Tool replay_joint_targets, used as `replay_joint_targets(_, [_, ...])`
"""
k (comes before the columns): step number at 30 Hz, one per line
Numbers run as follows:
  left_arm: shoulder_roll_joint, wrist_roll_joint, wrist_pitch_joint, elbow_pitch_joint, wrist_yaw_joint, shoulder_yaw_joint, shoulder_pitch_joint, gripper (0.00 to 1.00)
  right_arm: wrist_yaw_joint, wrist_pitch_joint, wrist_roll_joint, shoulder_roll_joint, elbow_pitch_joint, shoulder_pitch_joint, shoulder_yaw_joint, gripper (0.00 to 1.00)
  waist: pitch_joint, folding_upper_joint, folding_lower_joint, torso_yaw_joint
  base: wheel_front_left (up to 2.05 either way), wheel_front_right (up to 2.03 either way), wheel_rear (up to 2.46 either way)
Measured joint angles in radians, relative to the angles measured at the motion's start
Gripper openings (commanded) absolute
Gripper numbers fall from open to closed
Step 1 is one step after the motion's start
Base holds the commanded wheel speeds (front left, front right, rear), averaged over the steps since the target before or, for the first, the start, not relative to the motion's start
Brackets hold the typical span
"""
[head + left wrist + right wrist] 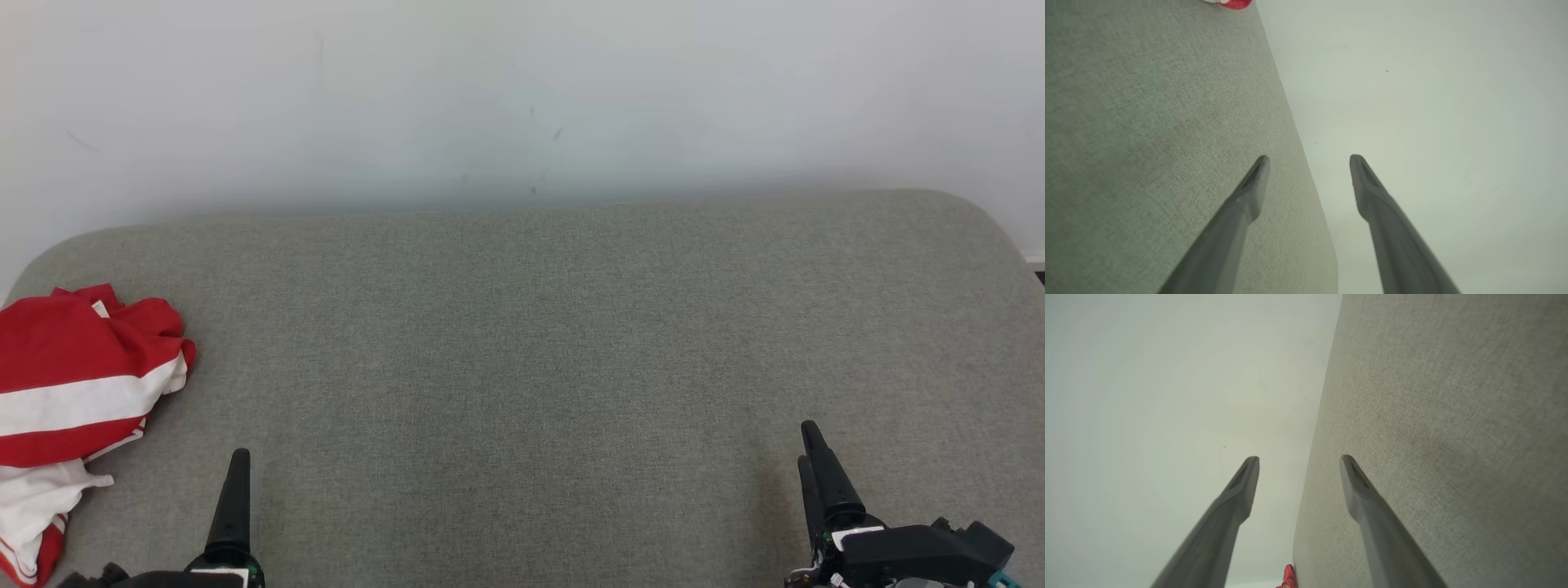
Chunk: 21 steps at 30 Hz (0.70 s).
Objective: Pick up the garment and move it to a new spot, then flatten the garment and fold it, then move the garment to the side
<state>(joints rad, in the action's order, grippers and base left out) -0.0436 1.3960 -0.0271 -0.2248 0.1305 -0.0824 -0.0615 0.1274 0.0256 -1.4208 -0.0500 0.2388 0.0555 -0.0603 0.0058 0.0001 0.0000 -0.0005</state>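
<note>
Grey cushion point(522, 367), crumpled garment point(73, 384) far left; wrist views: left claw point(1309, 157), right claw point(1300, 457) agape.

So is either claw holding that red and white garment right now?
No, the garment lies crumpled at the left edge of the grey surface, apart from the left claw and the right claw, both empty.

The dark, long-fingered left gripper point(1309, 161) is hovering with its two tapered fingers spread wide apart; the matching right gripper point(1299, 461) is doing likewise (both are pointing forward).
</note>
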Motion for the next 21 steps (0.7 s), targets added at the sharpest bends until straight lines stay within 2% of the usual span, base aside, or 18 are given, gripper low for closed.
replay_joint_targets(10, [-0.001,-0.204,0.038,0.037,-0.01,0.015,0.007,1.0,0.0,-0.04,0.188,0.0,-0.03,-0.012,0.017,1.0,-0.001,0.0,0.0,0.0,0.0,0.0,0.0])
replay_joint_targets(21, [-0.001,-0.468,0.08,0.059,-0.056,0.059,0.019,1.0,0.0,-0.08,0.419,0.0,-0.056,-0.02,0.019,1.0,0.0,0.0,0.0,0.001,0.0,0.0,0.0])
